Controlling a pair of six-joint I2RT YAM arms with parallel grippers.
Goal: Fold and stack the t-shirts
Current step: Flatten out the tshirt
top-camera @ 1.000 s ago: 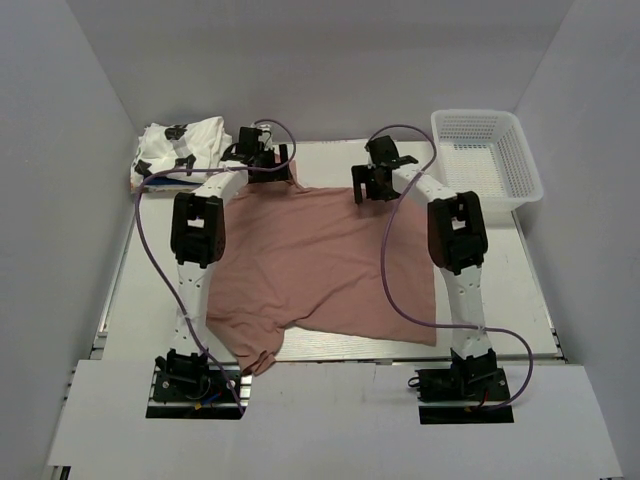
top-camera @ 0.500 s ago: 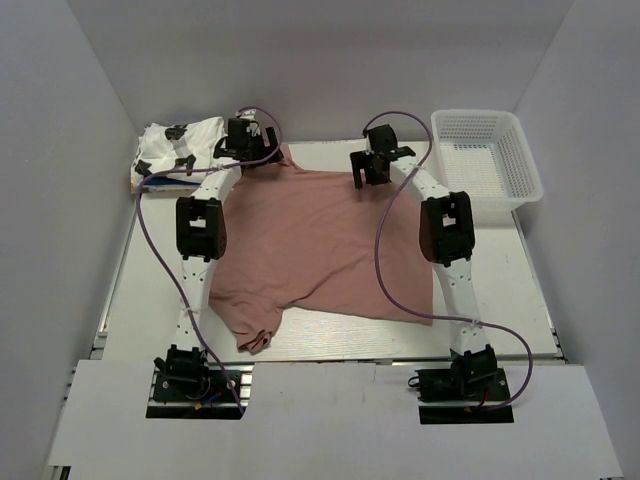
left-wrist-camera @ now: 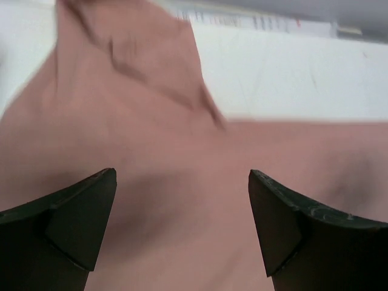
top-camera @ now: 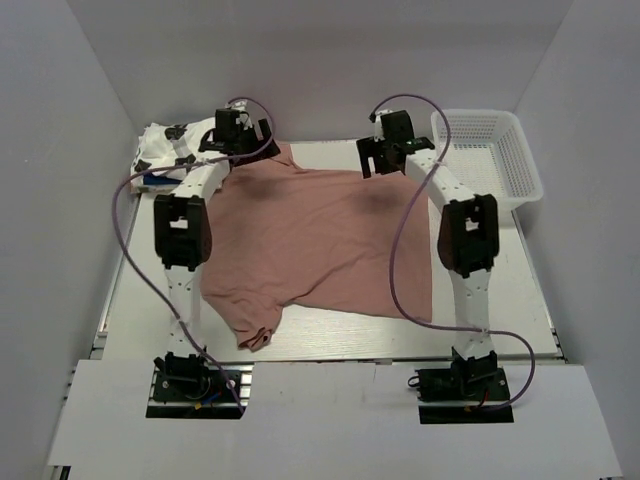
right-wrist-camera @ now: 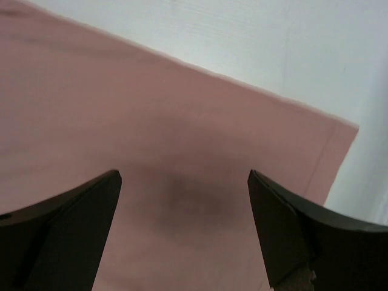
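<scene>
The large dusty-pink t-shirt point(top-camera: 320, 240) lies spread flat on the table, with one sleeve point(top-camera: 255, 335) at the near left. My left gripper point(top-camera: 240, 140) hovers over its far left corner, open and empty. In the left wrist view point(left-wrist-camera: 182, 182) only pink cloth point(left-wrist-camera: 182, 139) lies between the fingers. My right gripper point(top-camera: 375, 160) hovers over the shirt's far right edge, also open and empty. In the right wrist view point(right-wrist-camera: 185, 182) it is above the cloth point(right-wrist-camera: 151, 121) near a hem corner point(right-wrist-camera: 336, 142). The white t-shirt with black print point(top-camera: 175, 145) lies folded at the far left, with a bit of blue cloth point(top-camera: 160, 179) under it.
A white mesh basket point(top-camera: 490, 150) stands at the far right. Grey walls enclose the table on three sides. Bare white table point(top-camera: 500, 280) shows to the right of the shirt and along the near edge point(top-camera: 350, 340).
Both grippers slid the pink shirt's far edge toward the back of the table, then rose above it. The shirt shifted back.
</scene>
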